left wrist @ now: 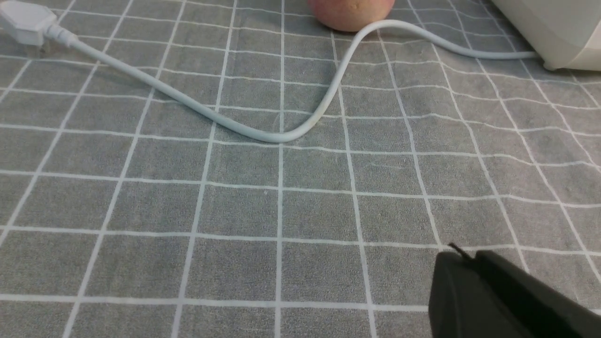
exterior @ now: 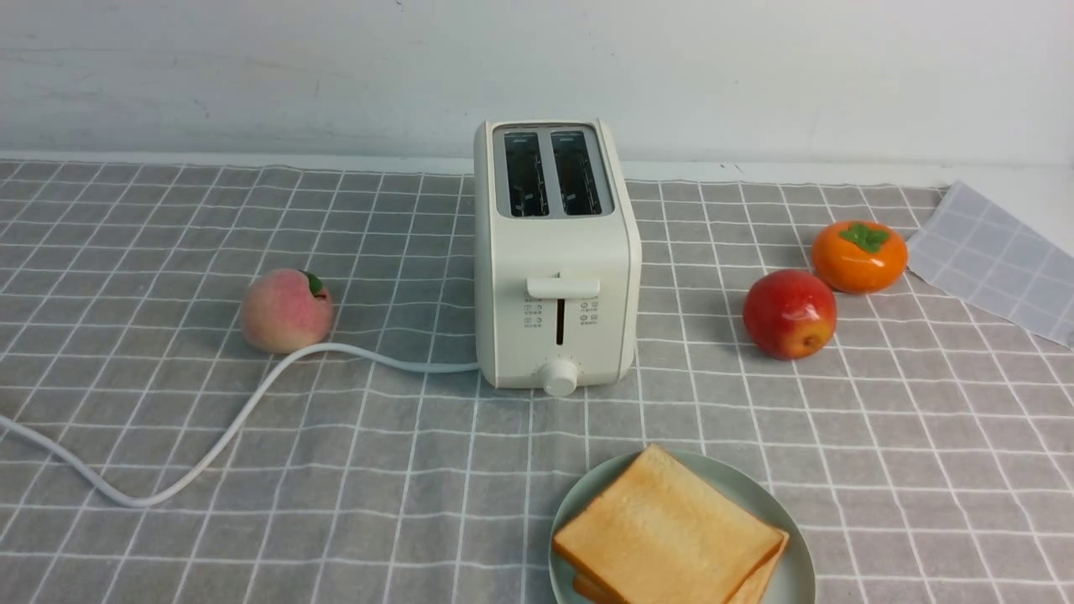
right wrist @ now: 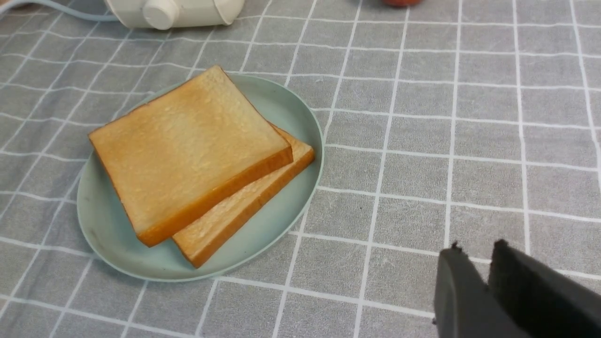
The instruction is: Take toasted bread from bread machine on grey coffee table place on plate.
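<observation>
Left gripper (left wrist: 465,253): fingers pressed together, nothing between them.

Toast: both slices lie on the plate (exterior: 797,537), nearer the robot than the toaster (exterior: 554,252) and slightly to its right. The upper slice (exterior: 671,533) rests across the lower slice (right wrist: 253,197), turned so that a strip of the latter's face and crust shows. Both toaster slots appear vacant, so the transfer is judged complete.

Handling, by judgement: each slice should be light, thick and fairly stiff, with a dry surface unlikely to slip. Faces may dent and corners may crumble under a hard squeeze. If a slice must be adjusted, grip it across its thickness at the middle of an exposed crust edge, using light pressure. On the upper slice, use the edge standing clear above the lower slice. Avoid the corners. Caution: dragging the upper slice could shift the lower one.

Right gripper (right wrist: 476,258): fingers slightly parted at the tips, holding nothing; they are beyond the plate, apart from the toast.

Markings: small symbols and print flank the lever slot (exterior: 560,321) on the toaster's front, in columns on either side; fine marks ring the knob (exterior: 560,377). All are too small to read. No brand name is legible.
</observation>
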Robot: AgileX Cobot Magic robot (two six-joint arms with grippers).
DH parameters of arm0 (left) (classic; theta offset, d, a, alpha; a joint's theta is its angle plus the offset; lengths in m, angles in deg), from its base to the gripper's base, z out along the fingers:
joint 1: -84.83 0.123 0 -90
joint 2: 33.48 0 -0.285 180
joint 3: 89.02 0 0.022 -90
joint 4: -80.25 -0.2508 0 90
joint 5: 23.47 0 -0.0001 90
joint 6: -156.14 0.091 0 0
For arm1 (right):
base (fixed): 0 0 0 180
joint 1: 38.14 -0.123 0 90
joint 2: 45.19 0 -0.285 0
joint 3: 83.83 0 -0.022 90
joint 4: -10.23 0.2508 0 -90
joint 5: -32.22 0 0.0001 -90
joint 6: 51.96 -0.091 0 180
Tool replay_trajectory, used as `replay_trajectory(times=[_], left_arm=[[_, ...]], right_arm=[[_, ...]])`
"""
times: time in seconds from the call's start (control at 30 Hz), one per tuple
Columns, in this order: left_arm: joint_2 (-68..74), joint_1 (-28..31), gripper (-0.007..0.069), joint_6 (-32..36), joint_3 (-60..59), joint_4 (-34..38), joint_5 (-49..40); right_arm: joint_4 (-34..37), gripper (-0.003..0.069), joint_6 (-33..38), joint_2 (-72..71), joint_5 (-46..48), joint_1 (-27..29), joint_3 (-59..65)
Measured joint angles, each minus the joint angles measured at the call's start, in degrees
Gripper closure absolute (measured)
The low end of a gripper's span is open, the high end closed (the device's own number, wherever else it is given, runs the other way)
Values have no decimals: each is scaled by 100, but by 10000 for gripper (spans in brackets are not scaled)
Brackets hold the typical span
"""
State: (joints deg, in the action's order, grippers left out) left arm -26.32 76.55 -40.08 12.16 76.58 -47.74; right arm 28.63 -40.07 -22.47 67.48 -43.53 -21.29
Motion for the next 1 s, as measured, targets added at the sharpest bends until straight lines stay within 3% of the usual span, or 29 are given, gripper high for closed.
replay_trajectory(times=[0.47, 0.6, 0.83, 1.0], left_arm=[[0, -2, 587, 0, 0, -15, 0], [0, -2, 587, 0, 0, -15, 0], [0, -2, 582, 0, 0, -18, 0], [0, -2, 573, 0, 0, -18, 0]], right_arm=[[-32, 535, 6, -892, -36, 576, 13], [-506, 531, -60, -1103, -752, 590, 302], [-1776, 523, -861, -1466, -1175, 793, 1232], [-2328, 517, -2017, -1550, -1220, 836, 1531]])
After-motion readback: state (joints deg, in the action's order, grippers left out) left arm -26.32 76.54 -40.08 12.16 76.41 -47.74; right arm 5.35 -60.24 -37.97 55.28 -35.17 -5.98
